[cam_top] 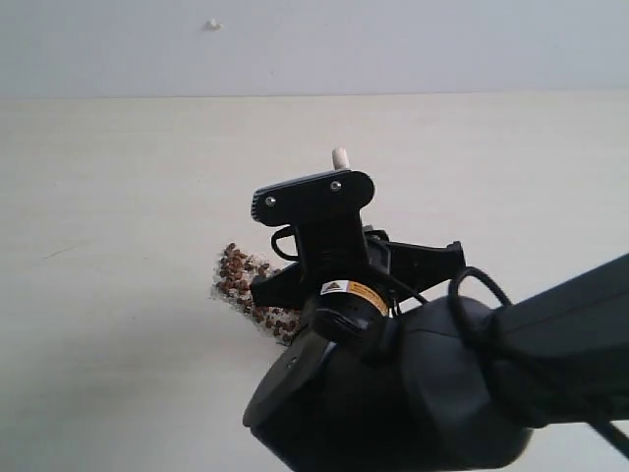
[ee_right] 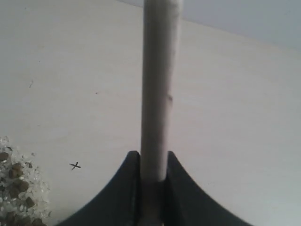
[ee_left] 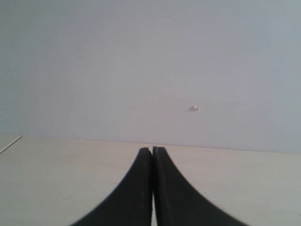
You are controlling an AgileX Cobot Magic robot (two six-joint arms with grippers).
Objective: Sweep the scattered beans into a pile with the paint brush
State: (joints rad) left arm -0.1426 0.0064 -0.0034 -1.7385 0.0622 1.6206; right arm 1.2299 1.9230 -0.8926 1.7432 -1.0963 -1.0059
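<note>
The reddish-brown beans (cam_top: 244, 283), mixed with pale grains, lie in one compact pile on the pale table (cam_top: 118, 197), just left of my right arm (cam_top: 393, 383). The arm covers the pile's right side. My right gripper (ee_right: 154, 157) is shut on the paint brush's pale wooden handle (ee_right: 157, 84). In the exterior view only the handle's end (cam_top: 340, 157) pokes up above the wrist mount; the ferrule and bristles are hidden. The edge of the beans (ee_right: 16, 193) shows in the right wrist view. My left gripper (ee_left: 152, 149) is shut on nothing, off the pile, facing the wall.
The table's far edge meets a grey wall (cam_top: 393, 49) with a small white speck (cam_top: 214, 25). A tiny x mark (ee_right: 75, 165) sits on the tabletop near the pile. My right arm fills the lower right of the exterior view.
</note>
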